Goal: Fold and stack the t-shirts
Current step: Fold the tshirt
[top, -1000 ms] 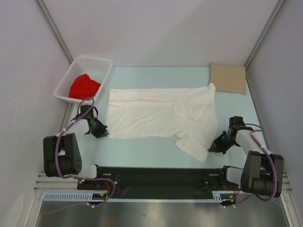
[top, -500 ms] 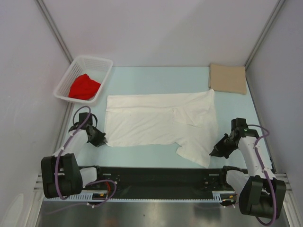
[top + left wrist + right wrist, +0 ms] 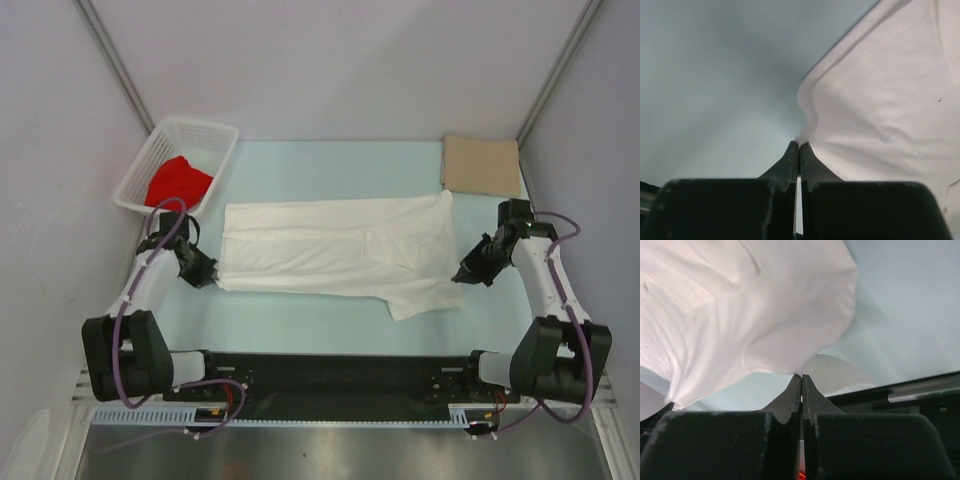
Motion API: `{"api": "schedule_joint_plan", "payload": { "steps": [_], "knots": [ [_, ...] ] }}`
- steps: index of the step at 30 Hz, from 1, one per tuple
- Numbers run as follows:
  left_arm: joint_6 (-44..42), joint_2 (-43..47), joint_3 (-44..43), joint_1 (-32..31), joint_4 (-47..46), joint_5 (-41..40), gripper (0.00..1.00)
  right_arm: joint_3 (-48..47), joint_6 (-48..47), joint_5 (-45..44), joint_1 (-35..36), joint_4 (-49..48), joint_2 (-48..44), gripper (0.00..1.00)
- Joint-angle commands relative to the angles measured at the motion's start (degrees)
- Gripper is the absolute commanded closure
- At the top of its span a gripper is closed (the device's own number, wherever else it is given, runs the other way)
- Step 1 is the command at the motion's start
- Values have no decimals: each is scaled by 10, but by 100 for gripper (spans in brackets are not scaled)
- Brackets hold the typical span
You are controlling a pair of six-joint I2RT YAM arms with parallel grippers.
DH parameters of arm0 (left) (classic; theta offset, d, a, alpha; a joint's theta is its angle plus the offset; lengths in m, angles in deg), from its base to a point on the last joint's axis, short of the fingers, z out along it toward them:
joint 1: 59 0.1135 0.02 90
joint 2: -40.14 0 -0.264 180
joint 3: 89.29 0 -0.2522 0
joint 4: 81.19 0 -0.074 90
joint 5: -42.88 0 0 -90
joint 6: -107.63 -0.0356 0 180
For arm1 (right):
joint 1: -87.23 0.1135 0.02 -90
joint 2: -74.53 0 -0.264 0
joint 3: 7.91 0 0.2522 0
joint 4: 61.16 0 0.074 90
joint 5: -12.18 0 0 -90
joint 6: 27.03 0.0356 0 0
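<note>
A white t-shirt [image 3: 335, 255] lies spread across the middle of the pale table, with one flap hanging toward the near edge at its right. My left gripper [image 3: 207, 272] is shut on the shirt's left edge [image 3: 801, 140]. At the other end, my right gripper [image 3: 466, 272] is shut on the shirt's right edge [image 3: 799, 373], and the cloth [image 3: 740, 315] is lifted and hanging down from its fingertips. A tan t-shirt [image 3: 482, 166] rests as a flat folded rectangle at the back right. A bright red t-shirt [image 3: 179, 182] is bunched inside the basket.
A white plastic lattice basket [image 3: 217, 132] stands at the back left corner. Grey walls close in the table on the left, back and right. The black arm-base rail [image 3: 330, 375] runs along the near edge.
Both arms moved away from the near edge with the white shirt held. The shirt's near edge came up with them, so the cloth lies narrower and the hanging flap at the right is shorter.
</note>
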Motion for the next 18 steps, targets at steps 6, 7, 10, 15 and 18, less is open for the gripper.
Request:
{"api": "schedule_joint_plan", "payload": {
  "steps": [6,7,10,15,18],
  "knots": [
    [-32,-128,-150,-26,5,-16,100,-145,-31,7,-6,-43,142,100],
    [-33,-160,-163,-27,7,-19,100,-156,-31,9,-6,-45,157,100],
    [-35,-199,-216,-29,21,-34,100,-192,-38,28,-5,-60,206,100],
    [-34,-260,-282,-30,27,-33,100,-253,-41,33,-6,-60,275,100],
    [-31,-287,-304,-32,28,-25,100,-292,-41,43,-6,-59,321,100]
  ]
}}
